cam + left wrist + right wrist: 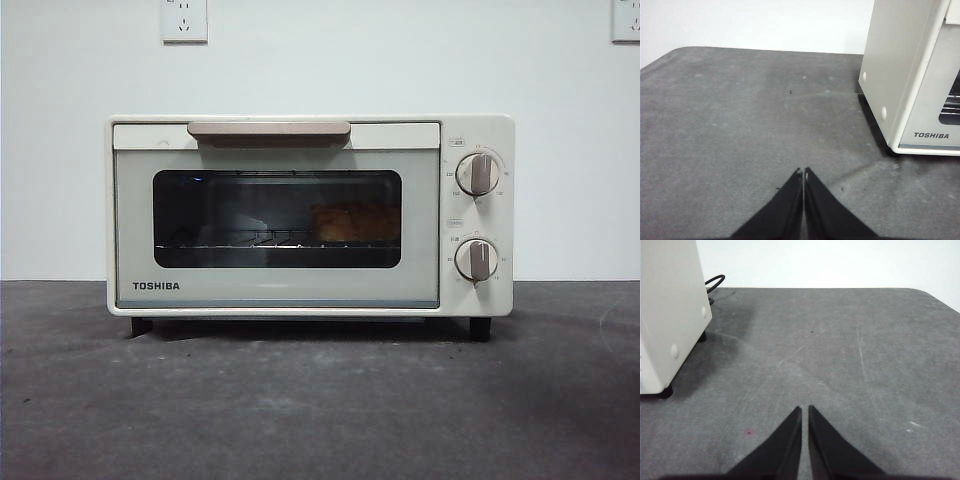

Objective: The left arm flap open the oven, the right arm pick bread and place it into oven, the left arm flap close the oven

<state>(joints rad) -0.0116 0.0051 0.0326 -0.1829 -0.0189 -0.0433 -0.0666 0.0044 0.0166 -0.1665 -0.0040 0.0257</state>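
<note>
The cream-white oven [310, 215] stands on the dark table with its door closed and its beige handle [268, 131] up at the top. Behind the dark glass, the golden bread [355, 222] lies on the wire rack, toward the right side of the window. My left gripper [803, 171] hovers over bare table beside the oven's side wall [890, 75], its jaws shut and empty. My right gripper [805, 409] hangs over the table off the oven's other side [670, 315], jaws nearly together with nothing between them. Neither arm shows in the front view.
Two round knobs [478, 174] sit on the oven's right panel. A black cable [714, 282] curls behind the oven. Wall sockets [184, 20] are on the white wall. Grey table [320, 410] stretches in front of the oven and on both sides.
</note>
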